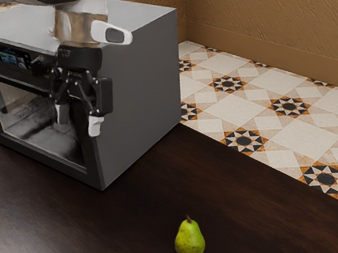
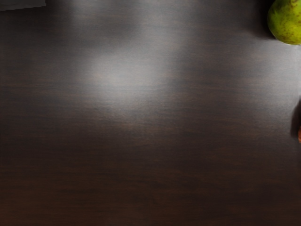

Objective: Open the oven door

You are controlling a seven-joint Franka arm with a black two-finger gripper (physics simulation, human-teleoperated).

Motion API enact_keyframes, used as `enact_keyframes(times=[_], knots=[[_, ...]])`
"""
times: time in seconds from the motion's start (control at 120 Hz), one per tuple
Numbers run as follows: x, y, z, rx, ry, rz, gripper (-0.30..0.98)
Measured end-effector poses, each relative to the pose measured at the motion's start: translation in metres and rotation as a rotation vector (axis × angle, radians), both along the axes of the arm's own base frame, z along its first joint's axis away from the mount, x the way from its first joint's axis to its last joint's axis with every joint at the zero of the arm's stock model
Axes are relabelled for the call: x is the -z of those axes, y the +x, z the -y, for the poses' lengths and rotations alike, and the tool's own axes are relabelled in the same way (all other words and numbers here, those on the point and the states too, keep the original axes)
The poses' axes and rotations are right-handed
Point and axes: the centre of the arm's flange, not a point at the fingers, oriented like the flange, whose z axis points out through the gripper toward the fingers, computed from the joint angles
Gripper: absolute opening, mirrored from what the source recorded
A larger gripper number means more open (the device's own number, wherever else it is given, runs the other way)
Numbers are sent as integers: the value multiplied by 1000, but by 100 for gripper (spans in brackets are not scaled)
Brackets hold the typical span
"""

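Black two-finger gripper [image 1: 78,120], set wide, in front of dark-framed glass oven door [image 1: 21,116].
Door seems shut, partly masked by the gripper, on grey box-shaped oven [image 1: 144,90]. Farther out: green pear [image 1: 190,242], upright on dark brown wooden table [image 1: 256,225], well apart from oven.

Black-framed oven door [image 1: 41,156] with a large glass window, upright and shut, on the front of a grey countertop oven [image 1: 144,83], above the dark wooden bench [image 1: 139,225]
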Motion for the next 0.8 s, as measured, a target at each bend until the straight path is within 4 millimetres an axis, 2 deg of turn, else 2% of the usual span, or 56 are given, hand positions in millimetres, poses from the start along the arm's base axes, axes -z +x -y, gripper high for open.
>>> enact_keyframes(times=[0.133, 0.233, 0.258, 0.275, 0.292, 0.342, 0.367, 0.408, 0.475, 0.517, 0.583, 0.633, 0.667, 0.725, 0.8], knots=[[-7, 20, 1, 7, 10, 144, 69], [-12, 27, 0, 9, 14, 206, 69], [-20, 24, 0, 11, 16, 231, 69], [-40, 14, 1, 16, 15, 276, 69], [-74, -5, 2, 26, 10, 350, 69], [-176, -79, 5, 89, 21, 592, 69], [-215, -119, -2, 119, 59, 694, 68], [-250, -160, -18, 152, 151, 787, 69], [-274, -194, -39, 206, 320, 826, 69], [-266, -225, -88, 188, 367, 814, 68], [-216, -289, -175, 189, 305, 849, 68], [-197, -322, -234, 163, 292, 912, 68], [-189, -339, -263, 152, 303, 945, 68], [-183, -342, -291, 179, 362, 943, 68], [-162, -317, -304, 293, 378, 916, 68]])
